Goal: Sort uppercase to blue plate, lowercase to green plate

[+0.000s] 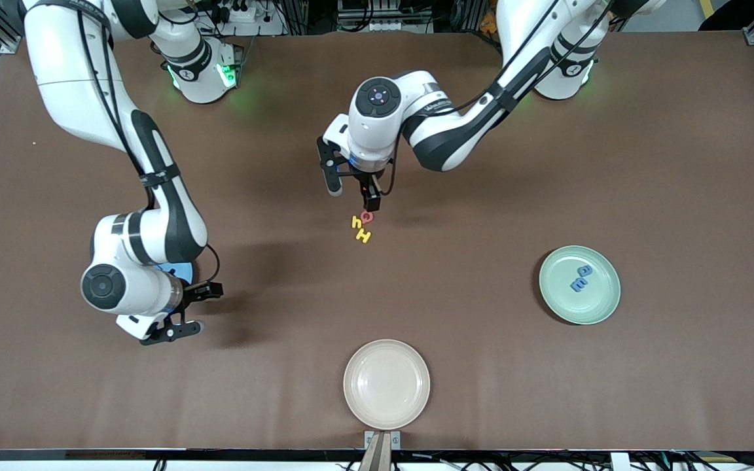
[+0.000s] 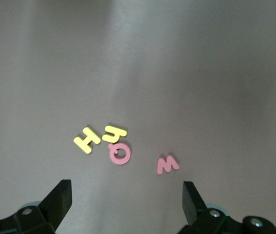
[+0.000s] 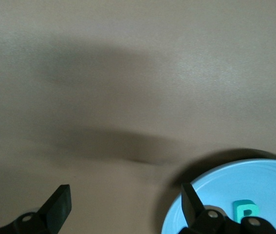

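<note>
Red w between left fingers, untouched

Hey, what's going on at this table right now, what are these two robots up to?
They are sorting foam letters onto plates. The left hand hangs open over the letters left mid-table: yellow H, yellow h, red Q and red w. Two blue letters already lie on the green plate. The right hand, also open and empty, is beside the blue plate, which holds a teal R. The cream plate holds nothing.
</note>
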